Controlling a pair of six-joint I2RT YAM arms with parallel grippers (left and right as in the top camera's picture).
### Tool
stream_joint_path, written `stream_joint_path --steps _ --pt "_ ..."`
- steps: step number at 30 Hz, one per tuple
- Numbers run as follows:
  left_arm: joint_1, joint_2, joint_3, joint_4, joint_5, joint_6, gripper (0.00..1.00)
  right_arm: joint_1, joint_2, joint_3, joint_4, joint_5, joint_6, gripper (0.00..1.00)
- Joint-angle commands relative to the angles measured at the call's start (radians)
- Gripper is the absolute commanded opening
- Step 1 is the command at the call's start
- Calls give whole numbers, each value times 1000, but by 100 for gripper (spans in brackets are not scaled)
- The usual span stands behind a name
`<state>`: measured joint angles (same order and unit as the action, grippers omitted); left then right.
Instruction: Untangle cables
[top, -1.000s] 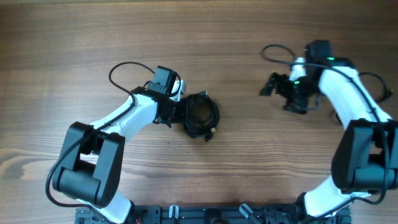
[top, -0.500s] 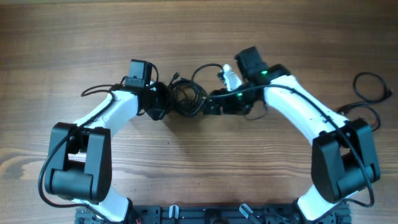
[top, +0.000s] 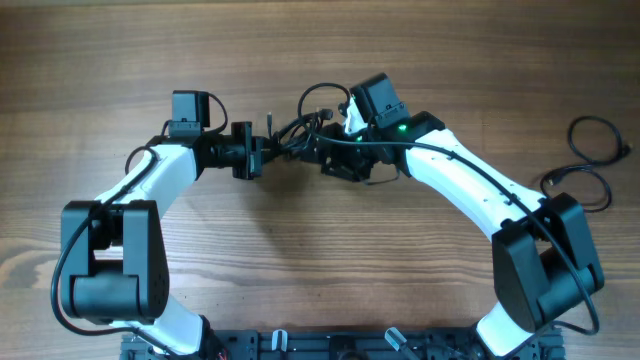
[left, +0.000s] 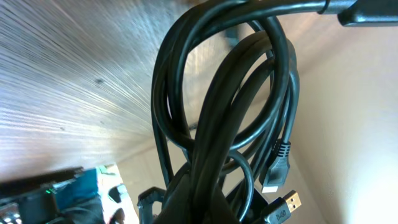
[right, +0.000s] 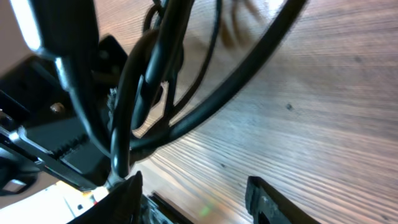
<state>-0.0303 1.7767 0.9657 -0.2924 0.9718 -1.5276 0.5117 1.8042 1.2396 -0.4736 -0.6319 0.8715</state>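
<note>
Overhead, the left end effector (top: 252, 158) is clamped shut on the cables (top: 295, 138), a bundle toward the back middle of the surface (top: 320, 270). The right end effector (top: 330, 162) is at the bundle's other side, and a separate cord (top: 592, 150) lies far right. The left wrist view shows the plug ends (left: 278, 176), while the right wrist view shows its fingers (right: 127, 196) partly apart, with strands beside one and none pinched.

white arm links (top: 465, 185), black joints (top: 100, 260), green led (top: 400, 127)
</note>
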Motion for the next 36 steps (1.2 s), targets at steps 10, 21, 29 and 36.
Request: stream_joint_path --steps 10,21,29,36 --pt "16 -8 -4 116 121 -131 4 1 -13 10 232 -88 -66 40" --pt "16 -8 -4 132 166 -130 4 0 -13 10 368 -232 -192 57" --pt "27 -8 -4 153 216 -130 4 -70 -13 10 495 -486 -222 57" --pt "43 -8 -4 155 259 -190 4 -72 -13 10 203 -396 -418 47"
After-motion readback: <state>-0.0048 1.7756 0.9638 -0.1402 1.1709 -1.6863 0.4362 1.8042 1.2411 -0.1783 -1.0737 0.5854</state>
